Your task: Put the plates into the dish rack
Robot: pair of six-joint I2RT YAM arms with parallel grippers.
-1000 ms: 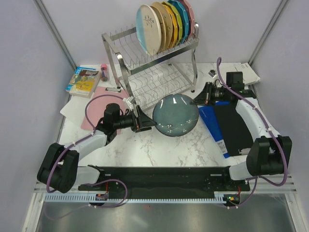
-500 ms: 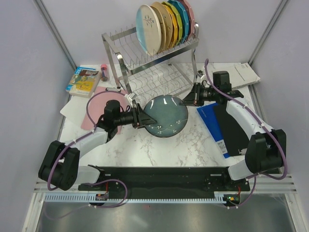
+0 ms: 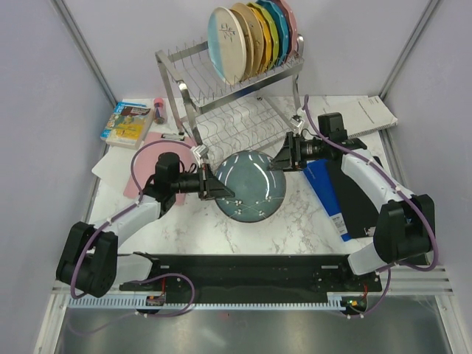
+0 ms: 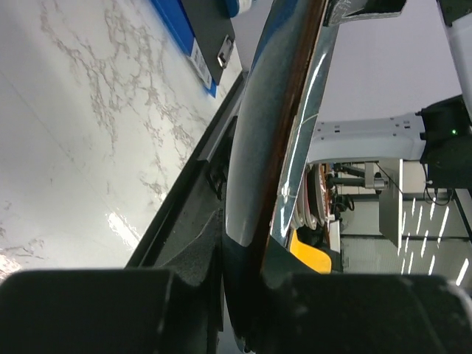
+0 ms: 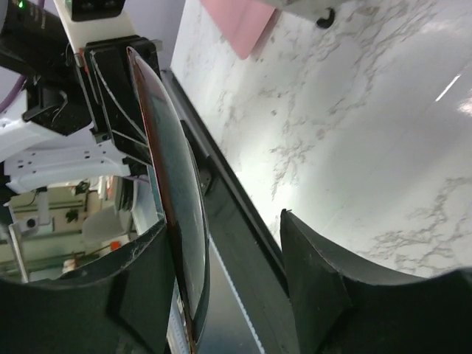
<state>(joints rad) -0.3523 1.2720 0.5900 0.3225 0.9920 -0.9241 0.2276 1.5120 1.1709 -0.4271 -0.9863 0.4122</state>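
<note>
Tabletop (image 3: 243,228): one, white marble. Two arms sit at its near edge.

Dish rack (image 3: 234,122): one, with two tiers, at the middle of the far edge. Its long axis runs left to right, the right end set a little farther back.

Plates in the rack (image 3: 254,37): we count seven, all at the right end of the upper tier. They stand on edge, faces turned left and toward the near edge. The front one (image 3: 227,43) is light blue and cream with a sprig.

Dark teal plate (image 3: 251,188): one, held clear of the marble near the middle of the tabletop, just in front of the lower tier. It is round, so it has no long axis. Its hollow face tilts up toward the overhead camera.

Left gripper (image 3: 212,184): at the plate's left rim, fingers clamped on it.

Right gripper (image 3: 284,156): at the far-right rim, fingers apart. The rim stands between them close to one finger, with a gap to the other.

Right edge: one black folder (image 3: 359,195) and one blue book (image 3: 324,195), touching.

Left edge: one pink sheet (image 3: 151,158) and one picture book (image 3: 127,124).
</note>
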